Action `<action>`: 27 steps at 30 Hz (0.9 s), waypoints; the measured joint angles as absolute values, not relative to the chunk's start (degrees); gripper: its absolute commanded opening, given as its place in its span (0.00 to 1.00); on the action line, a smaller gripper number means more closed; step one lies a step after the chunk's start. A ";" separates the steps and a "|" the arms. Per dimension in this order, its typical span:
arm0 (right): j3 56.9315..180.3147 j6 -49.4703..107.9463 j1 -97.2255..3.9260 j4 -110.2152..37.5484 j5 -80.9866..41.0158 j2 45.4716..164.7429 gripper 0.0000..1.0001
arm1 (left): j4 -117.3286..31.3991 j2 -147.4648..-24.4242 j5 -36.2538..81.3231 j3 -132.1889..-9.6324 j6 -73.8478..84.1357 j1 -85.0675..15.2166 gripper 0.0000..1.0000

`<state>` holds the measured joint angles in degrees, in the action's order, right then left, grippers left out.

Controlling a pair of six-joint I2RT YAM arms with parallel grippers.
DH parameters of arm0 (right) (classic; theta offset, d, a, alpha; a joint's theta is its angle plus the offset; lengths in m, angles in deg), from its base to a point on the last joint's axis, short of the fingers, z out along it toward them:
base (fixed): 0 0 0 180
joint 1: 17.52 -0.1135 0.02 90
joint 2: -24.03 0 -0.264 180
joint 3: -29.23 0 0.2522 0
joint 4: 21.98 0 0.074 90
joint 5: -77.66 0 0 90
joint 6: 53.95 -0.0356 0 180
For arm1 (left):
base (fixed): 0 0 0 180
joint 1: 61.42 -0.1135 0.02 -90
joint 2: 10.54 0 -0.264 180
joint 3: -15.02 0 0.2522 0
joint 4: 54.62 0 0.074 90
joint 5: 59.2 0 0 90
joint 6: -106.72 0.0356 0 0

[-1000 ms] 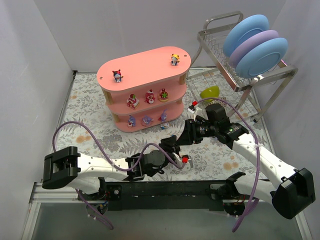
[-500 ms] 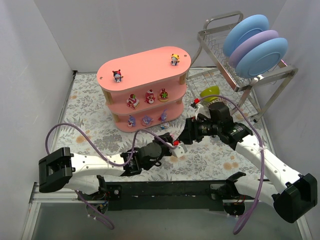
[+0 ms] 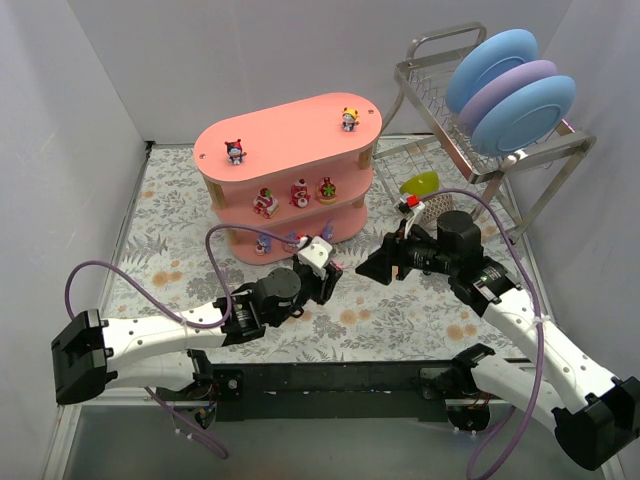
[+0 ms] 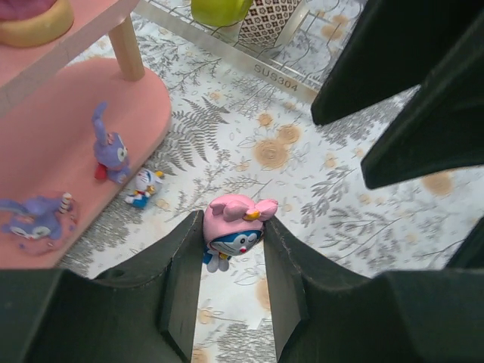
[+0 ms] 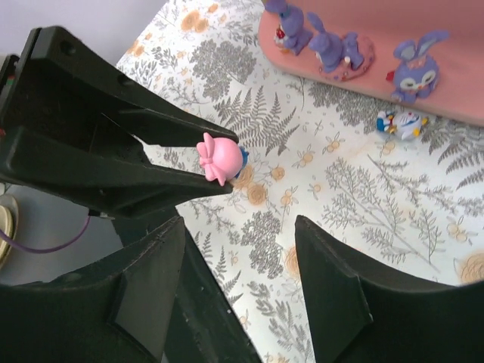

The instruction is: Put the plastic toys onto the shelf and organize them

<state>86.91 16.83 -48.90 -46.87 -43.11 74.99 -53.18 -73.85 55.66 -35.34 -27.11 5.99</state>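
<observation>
The salmon-pink shelf (image 3: 290, 130) stands at the back middle. Two hatted toys stand on its top board, three red ones (image 3: 299, 193) on the middle tier, and purple ones (image 3: 293, 240) on the bottom tier. My left gripper (image 3: 325, 272) is just in front of the shelf's bottom tier. It is shut on a blue toy with a pink hat (image 4: 231, 227), held above the mat; the toy also shows in the right wrist view (image 5: 219, 157). My right gripper (image 3: 372, 268) is open and empty, just right of the left one. A small blue toy (image 4: 144, 187) lies on the mat by the shelf's foot.
A wire dish rack (image 3: 440, 140) with blue and purple plates (image 3: 510, 90) stands at the back right. A green bowl (image 3: 421, 183) and a patterned bowl (image 4: 268, 19) sit on its lower tier. White walls close in the left, back and right sides.
My left gripper has carried the pink-hatted toy away from the near edge toward the shelf's bottom tier. My right gripper has risen a little and opened wider.
</observation>
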 measured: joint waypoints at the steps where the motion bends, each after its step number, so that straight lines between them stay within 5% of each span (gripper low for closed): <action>1: 86.08 17.00 -48.88 -45.50 -43.09 74.64 0.66 | -52.67 -73.39 55.53 -35.43 -29.71 5.73 0.00; 18: 74.95 18.47 -48.88 -30.59 -42.41 68.65 0.65 | -40.24 -71.20 60.58 -44.11 -59.76 3.92 0.00; 27: 72.33 21.16 -48.85 -30.00 -38.17 66.00 0.65 | -27.60 -79.68 64.88 -65.39 -61.10 3.92 0.00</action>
<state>72.33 21.16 -48.85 -30.00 -38.17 66.00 -27.60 -79.68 64.88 -65.39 -61.10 3.92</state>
